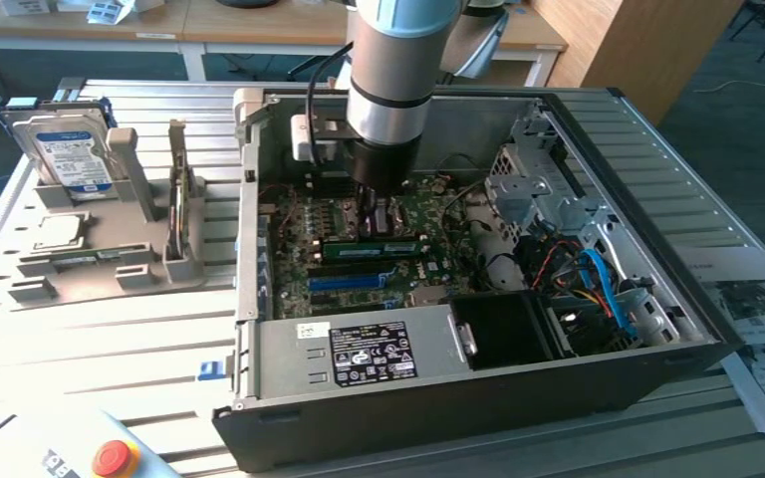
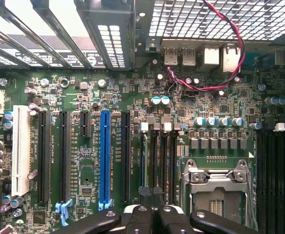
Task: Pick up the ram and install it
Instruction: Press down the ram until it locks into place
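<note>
A ribbed metal desk (image 1: 117, 329) carried an open computer case (image 1: 489, 398). Inside it, the ram (image 1: 372, 245), a slim green stick with black chips, stood on edge in a slot of the motherboard (image 1: 422, 214), just beside the hand (image 1: 378, 207) and apart from it. The hand was clenched, fingers pressed together with nothing between them, low over the board (the wrist view had its dark fingertips (image 2: 151, 217) at the ends of the memory slots). A blue slot (image 1: 350, 282) lay beyond the ram from the hand. Well away from the hand, outside the case, a grey fixture (image 1: 143, 264) held a hard drive (image 1: 71, 149) and a processor (image 1: 60, 231).
</note>
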You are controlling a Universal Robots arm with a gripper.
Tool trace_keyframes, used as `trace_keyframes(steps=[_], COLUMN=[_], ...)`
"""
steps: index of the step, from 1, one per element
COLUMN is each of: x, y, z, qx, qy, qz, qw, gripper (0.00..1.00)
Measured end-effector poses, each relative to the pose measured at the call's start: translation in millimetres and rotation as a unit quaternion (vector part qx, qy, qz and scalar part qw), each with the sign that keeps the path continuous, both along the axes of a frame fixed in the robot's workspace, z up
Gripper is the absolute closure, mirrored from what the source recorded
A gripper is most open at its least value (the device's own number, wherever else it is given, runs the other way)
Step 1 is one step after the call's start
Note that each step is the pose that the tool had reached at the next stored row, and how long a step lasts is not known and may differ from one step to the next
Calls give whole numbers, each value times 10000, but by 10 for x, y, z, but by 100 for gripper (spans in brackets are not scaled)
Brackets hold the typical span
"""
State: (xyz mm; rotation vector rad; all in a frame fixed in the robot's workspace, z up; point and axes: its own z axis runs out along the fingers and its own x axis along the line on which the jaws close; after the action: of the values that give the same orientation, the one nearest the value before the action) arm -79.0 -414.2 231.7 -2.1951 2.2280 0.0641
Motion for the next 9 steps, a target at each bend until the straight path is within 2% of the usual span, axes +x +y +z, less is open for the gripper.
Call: trace_keyframes(steps=[9], x=[0], y=[0], z=[-16], qx=[0], qy=[0], qz=[0], qw=[10000], gripper=[90])
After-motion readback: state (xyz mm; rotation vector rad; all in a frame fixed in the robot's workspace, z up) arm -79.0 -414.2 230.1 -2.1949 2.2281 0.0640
